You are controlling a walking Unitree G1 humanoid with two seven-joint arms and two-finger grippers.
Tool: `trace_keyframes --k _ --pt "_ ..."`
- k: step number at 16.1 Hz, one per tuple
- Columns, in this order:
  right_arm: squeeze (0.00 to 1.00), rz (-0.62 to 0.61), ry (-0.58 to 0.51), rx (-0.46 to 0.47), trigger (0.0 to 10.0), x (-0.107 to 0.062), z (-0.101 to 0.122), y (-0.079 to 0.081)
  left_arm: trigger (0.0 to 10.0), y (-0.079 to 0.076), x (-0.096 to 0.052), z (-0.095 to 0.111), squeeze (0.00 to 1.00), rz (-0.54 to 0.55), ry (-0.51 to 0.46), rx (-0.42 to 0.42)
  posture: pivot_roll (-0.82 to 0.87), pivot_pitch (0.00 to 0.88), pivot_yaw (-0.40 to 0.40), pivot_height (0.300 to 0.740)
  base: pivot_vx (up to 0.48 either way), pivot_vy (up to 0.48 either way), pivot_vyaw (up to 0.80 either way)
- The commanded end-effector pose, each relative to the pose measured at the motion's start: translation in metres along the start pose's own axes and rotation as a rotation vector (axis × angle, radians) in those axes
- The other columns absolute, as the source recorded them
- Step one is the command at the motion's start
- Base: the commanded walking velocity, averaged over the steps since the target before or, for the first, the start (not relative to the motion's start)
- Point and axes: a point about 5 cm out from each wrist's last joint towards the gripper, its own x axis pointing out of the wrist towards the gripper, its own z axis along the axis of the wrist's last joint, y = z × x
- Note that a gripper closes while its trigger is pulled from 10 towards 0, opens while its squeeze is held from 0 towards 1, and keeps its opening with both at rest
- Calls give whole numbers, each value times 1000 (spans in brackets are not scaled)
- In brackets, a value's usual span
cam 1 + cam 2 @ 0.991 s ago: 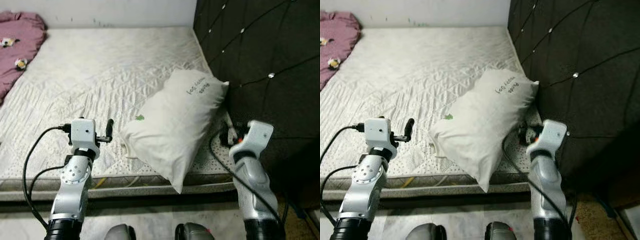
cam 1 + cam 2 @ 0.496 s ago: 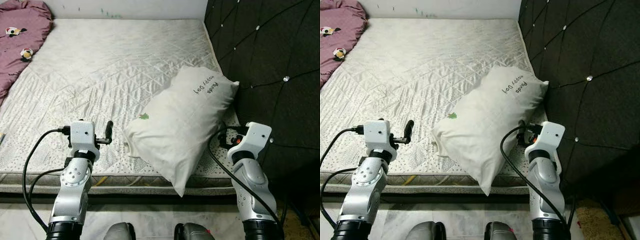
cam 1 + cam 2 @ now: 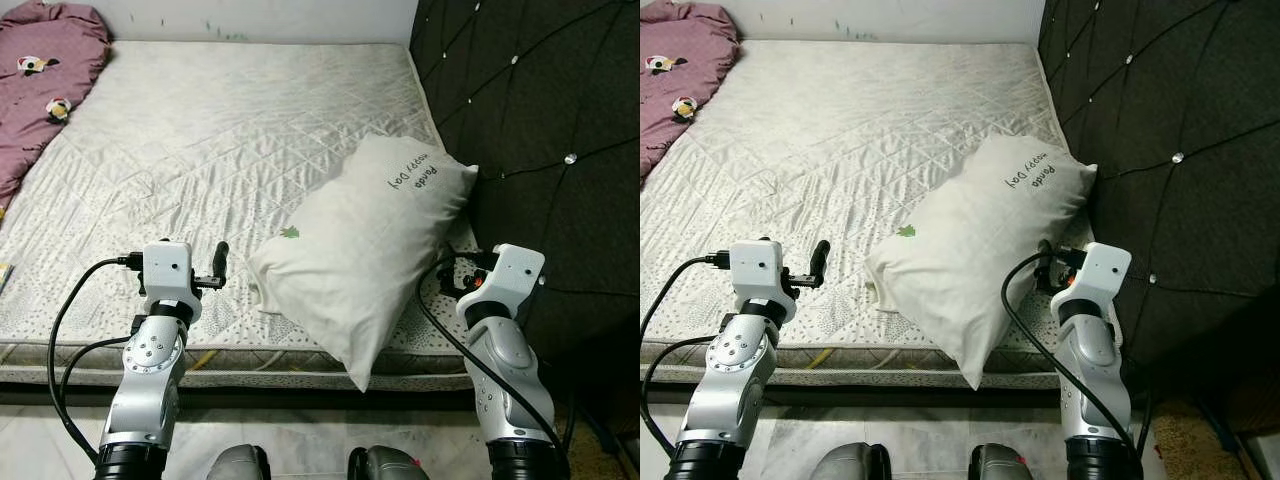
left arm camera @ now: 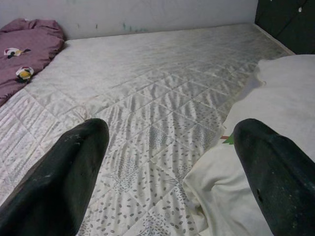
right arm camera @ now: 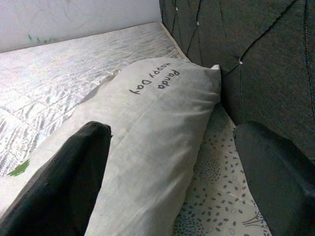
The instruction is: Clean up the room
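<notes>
- Ahead, a quilted white mattress lay bare, filling most of the head views, with a dark tufted headboard rising along the robot's right.
- A white pillow printed "Happy Day Panda" lay at a slant on the mattress, its upper corner touching the headboard and its lower corner hanging over the near mattress edge.
- A small green mark showed on the pillow's left side, near its lower end.
- The left gripper was held above the near edge of the mattress, just left of the pillow, its fingers spread wide with nothing between them.
- In the left wrist view, the pillow's edge lay just beside one finger, not touching it as far as could be seen.
- The right gripper was raised near the gap between pillow and headboard, its fingers also set wide apart and holding nothing.
- In the right wrist view, one finger stood before the pillow and the other before the headboard, with patterned mattress showing between.
- A black cable looped from the right wrist down beside the arm; another looped off the left wrist.
- A pink blanket with small panda figures lay bunched at the far left corner of the mattress, well apart from the pillow.
- Pale tiled floor showed below the mattress edge, between the arms.
</notes>
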Motion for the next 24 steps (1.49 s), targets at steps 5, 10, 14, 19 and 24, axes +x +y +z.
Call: trace_keyframes --k 5,10,14,19,24 --pt "0 1 -4 5 10000 0 1 -1 10000 -1 1 1 0 -3 -3 3 -2 75 0 740 0 0 0" --pt "0 8 -8 10 10000 -2 2 1 10000 -2 1 1 0 1 -1 1 -5 77 0 736 0 0 0" --pt "0 11 -5 11 10000 -2 1 1 10000 -3 2 1 0 2 -2 -2 -6 76 -1 688 0 0 0" --pt "0 21 6 8 10000 -2 0 2 10000 -3 3 1 0 7 -4 -3 -6 76 -2 628 0 0 0" --pt "0 27 9 1 10000 -1 -1 2 10000 -3 3 4 0 -32 -16 -32 -6 73 -5 628 0 0 0"
